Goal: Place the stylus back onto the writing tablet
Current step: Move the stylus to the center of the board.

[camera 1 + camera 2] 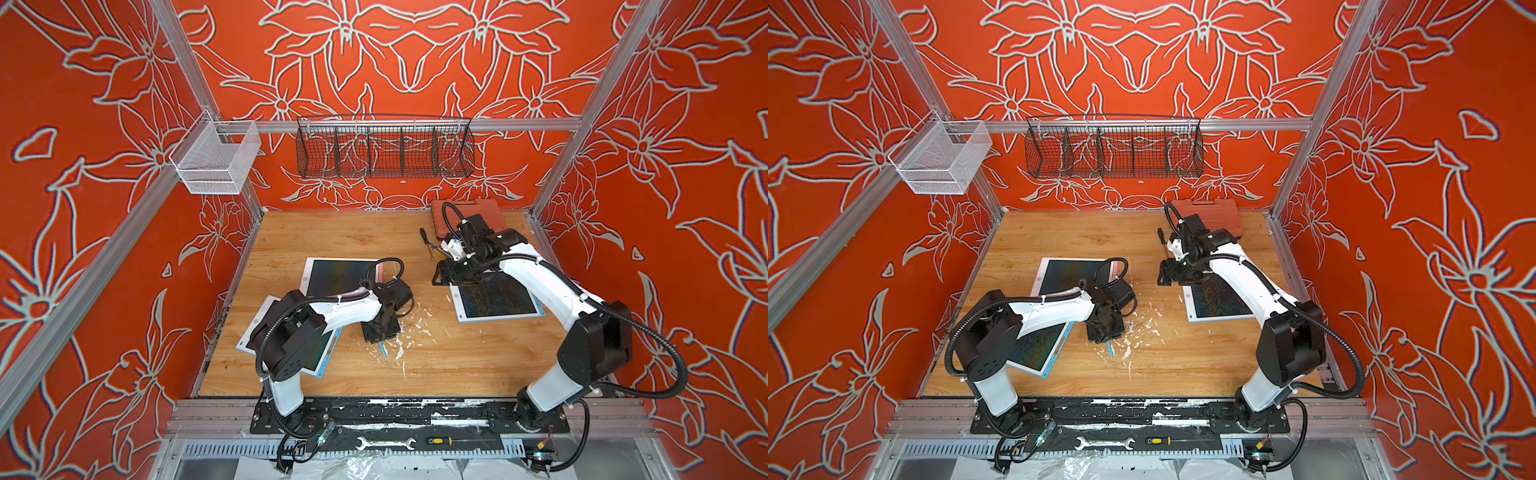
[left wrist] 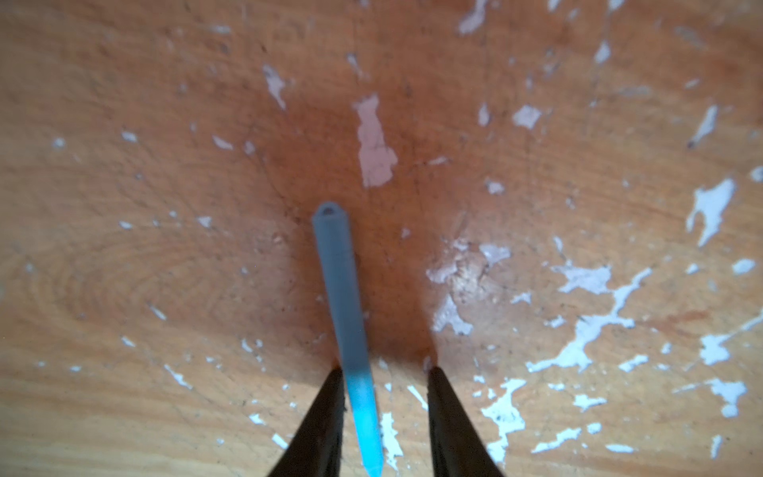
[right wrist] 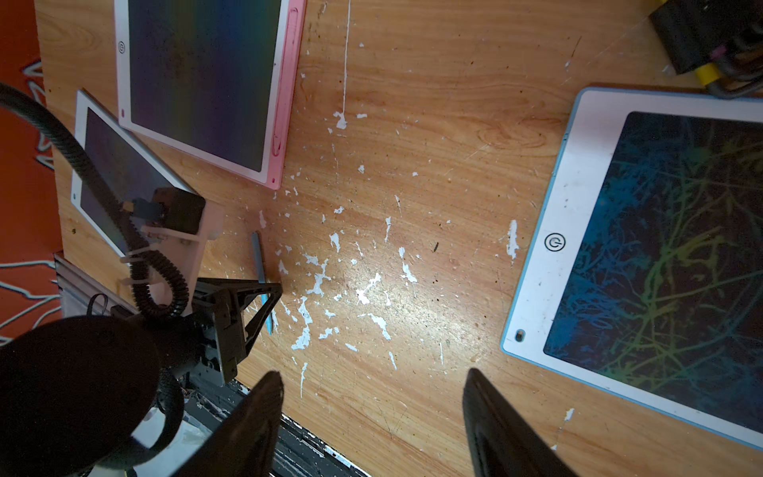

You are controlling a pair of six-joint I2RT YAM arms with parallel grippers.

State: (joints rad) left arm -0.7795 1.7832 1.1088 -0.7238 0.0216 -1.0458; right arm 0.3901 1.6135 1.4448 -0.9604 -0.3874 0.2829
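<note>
L gripper (image 2: pixel 384 371) points down at the desk (image 1: pixel 332 237), roughly mid-desk, somewhat toward the front edge. Jaws narrowed but not clenched: they straddle the stylus (image 2: pixel 342 297). One finger (image 2: pixel 326 413) touches its side; the other stands off w/ a clear gap. No grasp seen.

Stylus = thin, grey shaft, blue tip end, lying flat on the wood among white chipped patches (image 1: pixel 419 328). In both top views only its blue end (image 1: pixel 382 348) shows past the gripper. It is on no tablet.

Tablets, all flat on the desk:
- pink-rimmed tablet (image 1: pixel 332 274), toward the L edge, dark screen
- blue-rimmed tablet (image 1: pixel 328 353), near front-L corner, partly under the L arm and under the pink one
- scribbled tablet (image 3: pixel 553 231), blue rim, toward the R edge

R gripper (image 3: pixel 373 380) hangs above bare wood just beside the scribbled tablet's far-L corner, jaws wide apart, empty.

Red case (image 1: pixel 486 208) sits at the far-R corner.
</note>
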